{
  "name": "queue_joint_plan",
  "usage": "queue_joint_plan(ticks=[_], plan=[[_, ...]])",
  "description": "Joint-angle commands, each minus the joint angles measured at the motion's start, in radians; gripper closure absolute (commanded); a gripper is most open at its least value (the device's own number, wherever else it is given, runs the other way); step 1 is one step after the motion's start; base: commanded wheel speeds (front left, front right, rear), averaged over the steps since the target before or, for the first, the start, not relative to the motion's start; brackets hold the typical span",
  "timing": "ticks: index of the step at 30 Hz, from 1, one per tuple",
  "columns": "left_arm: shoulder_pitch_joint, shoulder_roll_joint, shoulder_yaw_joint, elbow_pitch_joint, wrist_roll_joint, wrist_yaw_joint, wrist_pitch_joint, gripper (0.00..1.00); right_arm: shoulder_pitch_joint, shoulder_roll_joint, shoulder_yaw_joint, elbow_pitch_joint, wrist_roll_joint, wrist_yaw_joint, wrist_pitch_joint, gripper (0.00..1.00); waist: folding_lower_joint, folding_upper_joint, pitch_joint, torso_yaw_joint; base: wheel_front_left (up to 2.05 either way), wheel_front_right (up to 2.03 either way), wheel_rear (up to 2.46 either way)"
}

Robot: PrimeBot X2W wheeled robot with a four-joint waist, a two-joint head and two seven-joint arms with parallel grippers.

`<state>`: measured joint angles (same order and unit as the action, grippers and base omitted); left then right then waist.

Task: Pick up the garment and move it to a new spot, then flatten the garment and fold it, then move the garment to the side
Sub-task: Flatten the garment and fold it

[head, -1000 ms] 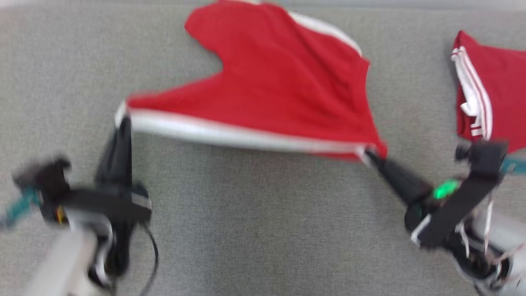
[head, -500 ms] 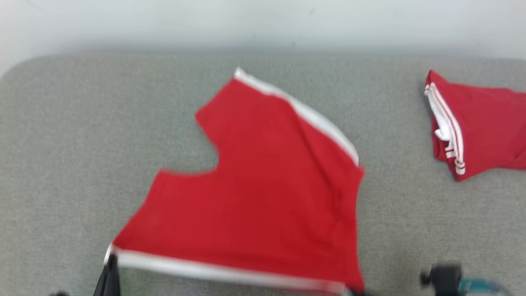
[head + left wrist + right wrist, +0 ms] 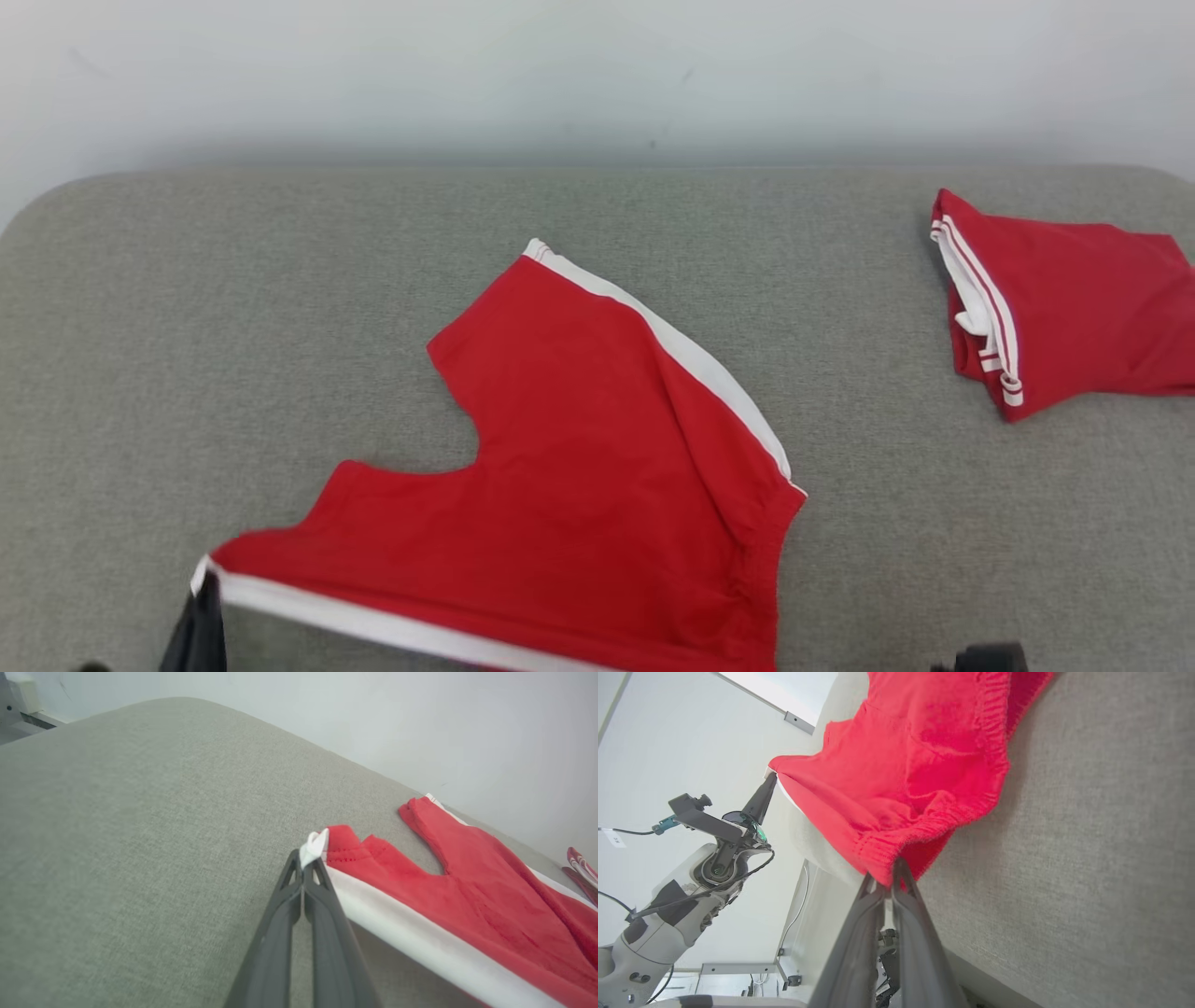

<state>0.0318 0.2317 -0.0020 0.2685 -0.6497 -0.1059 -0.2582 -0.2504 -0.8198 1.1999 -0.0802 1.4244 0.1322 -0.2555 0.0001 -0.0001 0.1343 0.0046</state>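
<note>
Both fingers pinch red shorts, near edge held up over the grey desk.
Left gripper [image 3: 306,858] fingers closed on the white-striped corner of the garment [image 3: 579,495]; right gripper [image 3: 889,877] fingers closed on the gathered red waistband corner. Garment sits centre-front on the desk [image 3: 187,327]. The near white-trimmed edge is stretched between the two grippers and lifted off the surface, while the far leg lies flat on the cloth and points toward the pale wall [image 3: 560,75]. The fabric is mostly spread out, with some creases near the waistband side. A second red garment [image 3: 1074,308] with white stripes lies folded at the far right of the desk, well apart from the held one. In the head view, the left fingers are at the bottom left edge.
</note>
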Motion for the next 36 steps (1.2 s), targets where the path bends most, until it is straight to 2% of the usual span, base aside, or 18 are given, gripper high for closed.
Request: queue_joint_plan(ticks=[1, 7, 8, 9, 16, 20, 27, 36], plan=[[-0.026, 0.023, 0.009, -0.003, 0.014, 0.001, -0.008, 1.00, -0.011, -0.003, -0.012, 0.001, 0.006, -0.002, -0.005, 1.00, -0.0001, 0.0001, 0.007, -0.014, 0.00, 0.00, 0.00], [-0.193, 0.074, -0.039, -0.043, 0.055, 0.003, 0.059, 1.00, -0.046, 0.009, -0.089, -0.026, 0.035, -0.002, -0.010, 1.00, -0.0001, 0.0001, 0.046, -0.058, 0.00, 0.00, 0.00], [-0.427, 0.135, -0.107, -0.032, 0.106, 0.003, 0.217, 1.00, -0.105, 0.050, -0.146, -0.034, 0.078, -0.002, -0.008, 1.00, -0.0001, 0.0001, 0.123, -0.115, 0.00, 0.00, 0.00], [-0.466, 0.143, -0.110, -0.025, 0.107, 0.006, 0.243, 1.00, -0.124, 0.058, -0.149, -0.031, 0.074, -0.002, -0.007, 1.00, -0.0001, 0.0001, 0.140, -0.127, 0.00, 0.00, 0.00], [-0.705, 0.195, -0.155, 0.102, 0.133, -0.001, 0.401, 1.00, -0.225, 0.142, -0.171, 0.013, 0.075, -0.002, -0.007, 1.00, -0.0001, 0.0001, 0.242, -0.203, 0.00, 0.00, 0.00], [-0.801, 0.211, -0.193, 0.194, 0.156, -0.003, 0.456, 1.00, -0.261, 0.180, -0.169, 0.033, 0.074, -0.002, -0.008, 1.00, -0.0001, 0.0001, 0.279, -0.238, 0.00, 0.00, 0.00], [-0.925, 0.202, -0.260, 0.335, 0.182, -0.014, 0.464, 1.00, -0.284, 0.212, -0.181, 0.047, 0.077, -0.002, -0.009, 1.00, -0.0001, 0.0001, 0.308, -0.277, 0.00, 0.00, 0.00], [-1.007, 0.194, -0.323, 0.466, 0.195, -0.020, 0.438, 1.00, -0.299, 0.228, -0.200, 0.120, 0.000, -0.002, -0.010, 1.00, -0.0001, 0.0001, 0.314, -0.292, 0.00, 0.00, 0.00]])
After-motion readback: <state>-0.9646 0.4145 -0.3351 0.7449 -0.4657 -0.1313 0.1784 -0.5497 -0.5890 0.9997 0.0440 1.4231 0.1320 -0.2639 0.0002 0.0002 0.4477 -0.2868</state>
